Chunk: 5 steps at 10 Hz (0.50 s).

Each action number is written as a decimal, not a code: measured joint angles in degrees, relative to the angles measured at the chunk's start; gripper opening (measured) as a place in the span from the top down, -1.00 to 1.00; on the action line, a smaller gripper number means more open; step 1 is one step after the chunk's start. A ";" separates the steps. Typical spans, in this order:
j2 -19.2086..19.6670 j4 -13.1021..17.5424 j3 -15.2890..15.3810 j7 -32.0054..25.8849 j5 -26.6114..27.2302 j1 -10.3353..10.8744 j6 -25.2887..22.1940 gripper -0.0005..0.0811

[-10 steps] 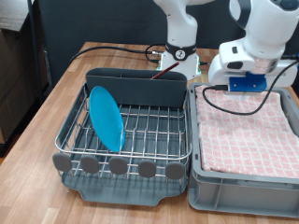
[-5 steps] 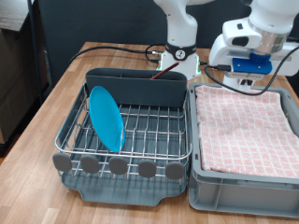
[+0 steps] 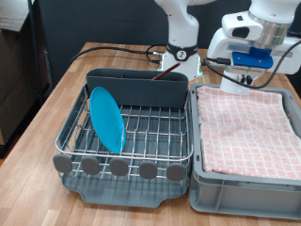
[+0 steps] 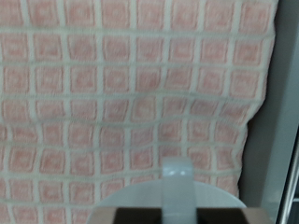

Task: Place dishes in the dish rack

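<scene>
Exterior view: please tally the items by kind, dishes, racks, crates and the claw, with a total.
Round bright blue plate, standing on edge in the rack: 1
Dark grey plastic dish rack with silver wire grid: 1
Grey crate lined with pink checked cloth: 1
Claw, above the crate's far edge: 1
White cup, held in the claw: 1
Total: 5
</scene>
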 joint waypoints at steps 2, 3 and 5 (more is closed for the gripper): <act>1.10 1.21 -1.53 -0.29 -0.55 -0.80 3.15 0.81; 1.70 1.95 -2.48 0.22 -1.93 -1.22 5.31 0.81; 2.84 3.59 -4.27 0.55 -3.80 -2.05 8.47 0.81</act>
